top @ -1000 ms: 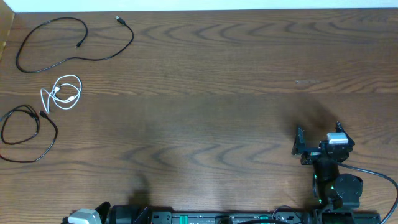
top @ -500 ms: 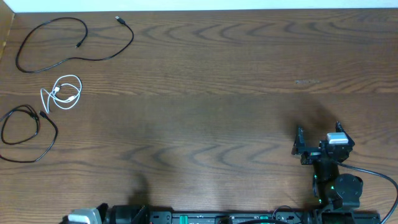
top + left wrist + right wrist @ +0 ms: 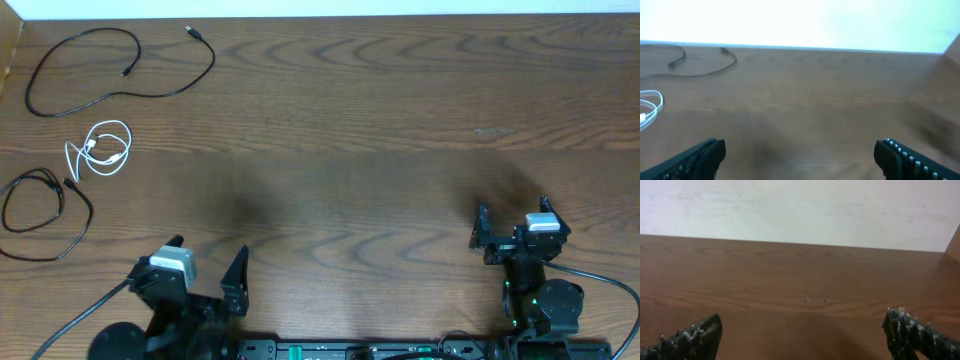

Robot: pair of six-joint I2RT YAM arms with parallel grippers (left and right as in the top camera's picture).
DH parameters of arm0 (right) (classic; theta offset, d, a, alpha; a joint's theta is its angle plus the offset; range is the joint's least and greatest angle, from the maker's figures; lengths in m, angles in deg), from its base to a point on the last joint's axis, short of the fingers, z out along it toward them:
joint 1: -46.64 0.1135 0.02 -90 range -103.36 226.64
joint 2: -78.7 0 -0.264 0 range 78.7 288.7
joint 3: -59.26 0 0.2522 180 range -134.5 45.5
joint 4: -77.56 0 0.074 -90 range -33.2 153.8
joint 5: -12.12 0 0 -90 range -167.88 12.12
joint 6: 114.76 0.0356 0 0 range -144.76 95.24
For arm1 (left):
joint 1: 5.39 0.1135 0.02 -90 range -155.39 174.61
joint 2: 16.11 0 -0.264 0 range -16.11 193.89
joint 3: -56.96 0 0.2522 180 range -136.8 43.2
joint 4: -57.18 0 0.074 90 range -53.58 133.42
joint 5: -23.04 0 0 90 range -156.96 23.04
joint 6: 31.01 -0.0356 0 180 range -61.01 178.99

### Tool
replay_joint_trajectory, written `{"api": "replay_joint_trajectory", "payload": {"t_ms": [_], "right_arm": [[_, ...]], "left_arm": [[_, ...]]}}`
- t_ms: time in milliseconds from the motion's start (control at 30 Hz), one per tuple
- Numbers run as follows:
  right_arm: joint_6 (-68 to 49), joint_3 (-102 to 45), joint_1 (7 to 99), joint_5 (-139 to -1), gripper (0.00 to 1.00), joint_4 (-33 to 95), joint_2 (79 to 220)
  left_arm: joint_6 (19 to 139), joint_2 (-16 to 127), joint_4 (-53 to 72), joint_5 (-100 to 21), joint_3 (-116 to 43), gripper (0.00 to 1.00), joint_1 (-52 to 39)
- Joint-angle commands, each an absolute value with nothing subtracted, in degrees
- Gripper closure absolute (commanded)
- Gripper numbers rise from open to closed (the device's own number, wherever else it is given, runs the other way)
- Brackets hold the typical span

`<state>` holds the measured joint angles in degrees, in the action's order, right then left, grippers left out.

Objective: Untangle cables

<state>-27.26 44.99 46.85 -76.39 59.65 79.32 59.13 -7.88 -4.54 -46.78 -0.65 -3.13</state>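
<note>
Left pincer (image 3: 209, 248) has advanced over the brown wooden table (image 3: 350, 150).

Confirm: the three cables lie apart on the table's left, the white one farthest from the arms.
Wrong on one point: the overhead view shows the white cable lying between the far black cable and the near black cable. The rest holds.

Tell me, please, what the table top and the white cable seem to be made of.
The table looks like wood or a wood-look laminate: brown, with curved grain lines and a dull sheen. The pictures cannot settle which of the two it is. The white cable seems to be a thin cord in a smooth plastic or rubber sheath: evenly white, lying in soft loose loops.
</note>
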Motion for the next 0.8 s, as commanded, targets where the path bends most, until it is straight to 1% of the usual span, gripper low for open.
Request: {"api": "replay_joint_trajectory", "payload": {"t_ms": [0, 233, 433, 700, 767], "right_arm": [[-26.5, 45.2, 46.6, -76.7, 0.01, 59.5, 79.0], [-26.5, 45.2, 46.6, -76.7, 0.01, 59.5, 79.0], [-26.5, 45.2, 46.6, -76.7, 0.01, 59.5, 79.0], [-26.5, 45.2, 46.6, -76.7, 0.01, 59.5, 79.0], [-26.5, 45.2, 46.6, -76.7, 0.01, 59.5, 79.0]], "left_arm": [[57.1, -12.6, 1.6, -47.1, 7.7, 0.0, -1.5], [57.1, -16.1, 14.3, -47.1, 18.8, 0.0, -1.6], [57.1, -16.0, 23.0, -47.4, 25.5, 0.0, -3.0], [57.5, -16.0, 36.4, -50.4, 35.2, 0.0, -3.0], [59.7, -16.0, 39.9, -52.9, 37.3, 0.0, -3.4]]}}
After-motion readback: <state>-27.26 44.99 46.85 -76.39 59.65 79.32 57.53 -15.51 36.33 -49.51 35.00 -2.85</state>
